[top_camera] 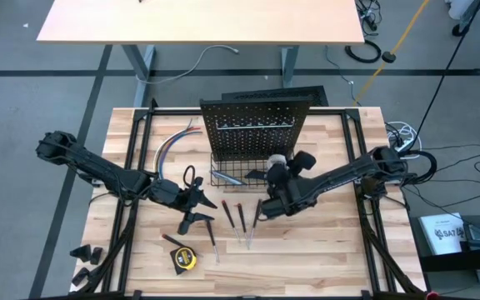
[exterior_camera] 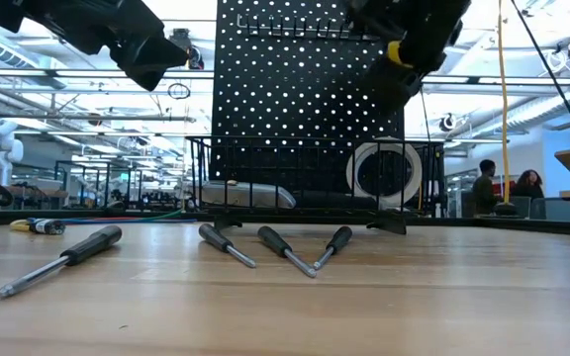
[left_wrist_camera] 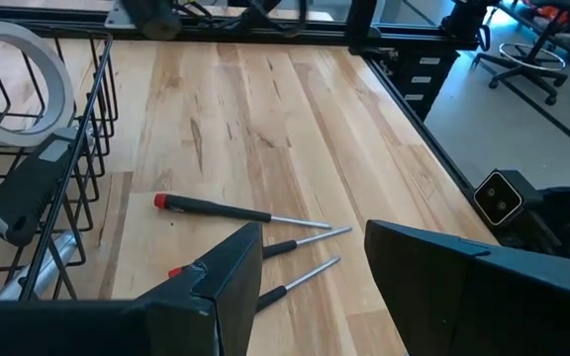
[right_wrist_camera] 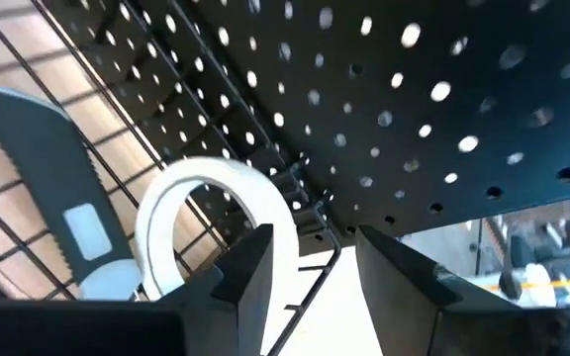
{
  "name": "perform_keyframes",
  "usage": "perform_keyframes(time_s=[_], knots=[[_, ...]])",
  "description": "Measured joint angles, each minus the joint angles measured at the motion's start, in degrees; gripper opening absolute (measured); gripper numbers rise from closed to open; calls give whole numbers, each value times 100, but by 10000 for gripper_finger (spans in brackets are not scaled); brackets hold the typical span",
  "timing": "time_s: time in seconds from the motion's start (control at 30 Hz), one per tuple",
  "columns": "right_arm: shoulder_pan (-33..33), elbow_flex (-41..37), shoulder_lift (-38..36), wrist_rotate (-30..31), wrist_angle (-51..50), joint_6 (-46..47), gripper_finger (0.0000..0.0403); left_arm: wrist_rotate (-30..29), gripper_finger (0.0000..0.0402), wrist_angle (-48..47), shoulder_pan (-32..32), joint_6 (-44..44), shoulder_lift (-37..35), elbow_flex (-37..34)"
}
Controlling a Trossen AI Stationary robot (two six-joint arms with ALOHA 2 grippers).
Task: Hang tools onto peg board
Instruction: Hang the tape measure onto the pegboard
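Pale wooden bench (top_camera: 307, 250) fills the high view, with the black peg board (top_camera: 252, 125) standing upright near its far edge and a wire basket (top_camera: 232, 177) along its foot. The right hand (top_camera: 275, 171) hangs over the basket's right end, just above the white tape roll (top_camera: 277, 160). The left hand (top_camera: 197, 202) hovers well above the bench, off to the left of the basket; three screwdrivers (top_camera: 240, 221) lie just to its right, a fourth screwdriver (top_camera: 212, 236) just in front of it, and the tape measure (top_camera: 185, 260) sits farther toward the near edge. Coloured cables (top_camera: 172, 146) lie beside the board, well behind the left hand

Low view: the tape roll (exterior_camera: 385, 174) stands on edge inside the basket (exterior_camera: 265, 173), below the right arm, with the utility knife (exterior_camera: 250, 195) lying in the basket to its left. Four screwdrivers (exterior_camera: 285, 250) rest on the bench in front

Left wrist view: the left hand (left_wrist_camera: 310, 282) stands partly open and empty, its fingers (left_wrist_camera: 236, 272) apart, above three screwdrivers (left_wrist_camera: 226, 208)

Right wrist view: the right hand (right_wrist_camera: 315, 272) is partly open, holding nothing; the tape roll (right_wrist_camera: 211, 222) sits just beyond its fingers (right_wrist_camera: 250, 262), against the peg board (right_wrist_camera: 384, 109), with the utility knife (right_wrist_camera: 57, 208) alongside in the basket
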Motion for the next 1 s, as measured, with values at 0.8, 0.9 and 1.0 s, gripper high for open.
perform_keyframes(time_s=[0.8, 0.9, 1.0], knots=[[1879, 37, -260, -485, 2939, -1792, 139, 898, 187, 975, -638, -1046, 0, 0], [1999, -238, -260, -908, 3937, -2407, 139, 872, 187, 224, -940, -1778, 0, 112], [1992, -539, -258, -1361, 4950, -3026, 139, 631, 187, -981, -1326, -2581, 51, 478]])
